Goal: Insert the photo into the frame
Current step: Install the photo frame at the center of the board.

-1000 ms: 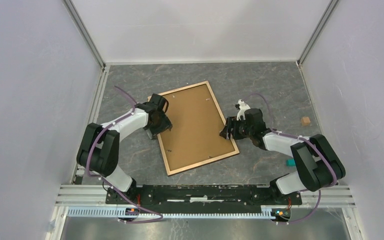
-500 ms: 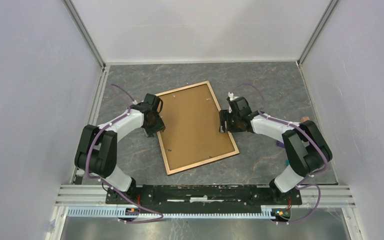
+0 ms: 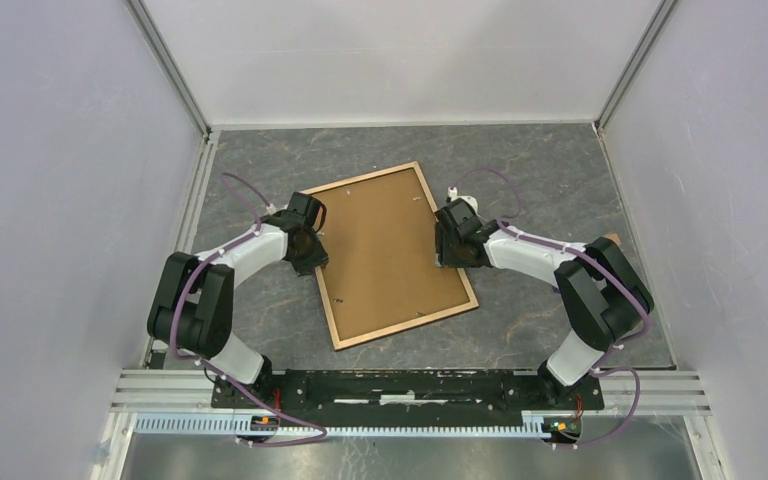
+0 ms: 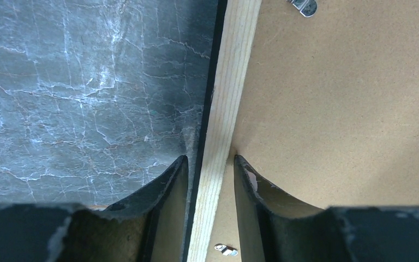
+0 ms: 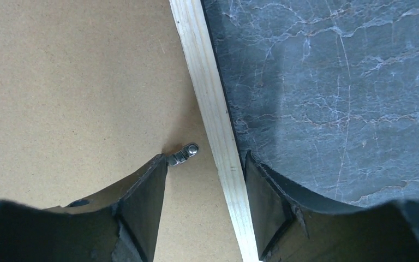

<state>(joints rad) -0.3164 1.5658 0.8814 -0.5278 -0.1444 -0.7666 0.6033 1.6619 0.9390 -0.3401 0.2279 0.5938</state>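
The left gripper [image 4: 210, 158] straddles the left long rail of the frame [image 3: 405, 322]. One finger [image 4: 169, 183] is on the outside over the worktop [image 3: 540, 170], and the other is on the inside over the brown backing board [image 3: 390, 245]. Both fingertips sit very close to the rail. They are only bracketing it, not pinching it yet.

The right gripper [image 5: 206, 158] is closing. Its jaws stand apart across the opposite long rail. The outer finger is just beside the rail's dark edge. The inner finger [image 5: 147, 191] is clearly apart from the rail, over the board, with its tip next to a small metal tab [image 5: 183, 154] that lies on the board.

The frame lies flat, back side up, near the middle of the worktop. It is turned at an angle, so its far end leans toward the left arm's side and its nearest corner is at the left. The rails show pale wood on top, with a black edge along the outside. The backing board fills the opening inside the rails. Two more small metal tabs show in the left wrist view, one at the top edge [image 4: 304, 5] and one at the bottom [image 4: 226, 250].

The worktop is dark grey with pale marble-like veins. Plain light walls enclose it on three sides.
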